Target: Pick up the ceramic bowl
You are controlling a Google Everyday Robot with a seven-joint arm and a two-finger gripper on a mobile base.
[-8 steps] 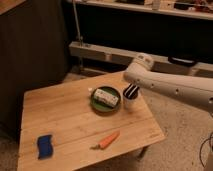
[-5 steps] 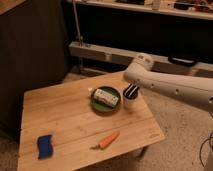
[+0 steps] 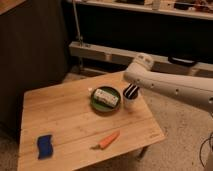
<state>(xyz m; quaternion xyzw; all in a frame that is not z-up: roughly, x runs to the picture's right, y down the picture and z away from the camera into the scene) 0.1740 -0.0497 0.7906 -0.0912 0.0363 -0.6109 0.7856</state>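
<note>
Pale wood makes up the table (image 3: 70, 112) that fills the lower left of the single camera view. We see the ceramic bowl (image 3: 95, 103), dark green and shallow, resting flat on the tabletop towards the table's far right part, a little right of the frame's centre. A white block-shaped item (image 3: 106, 97) with dark markings lies inside it; we cannot tell what it is.

Just to the right of the bowl stands a small white cup (image 3: 128, 104), very near the bowl's rim. The gripper (image 3: 131, 91) hangs directly over that cup, its dark tips well above the cup's mouth, and it sits beside the bowl, not over it. We cannot tell whether the gripper is open or closed. The white arm (image 3: 172, 89) reaches in from the right edge of the frame.

Nearer the front edge, an orange carrot (image 3: 108, 140) lies at a slant, well apart from the bowl. A blue sponge (image 3: 45, 146) sits at the lower left of the tabletop.
</note>
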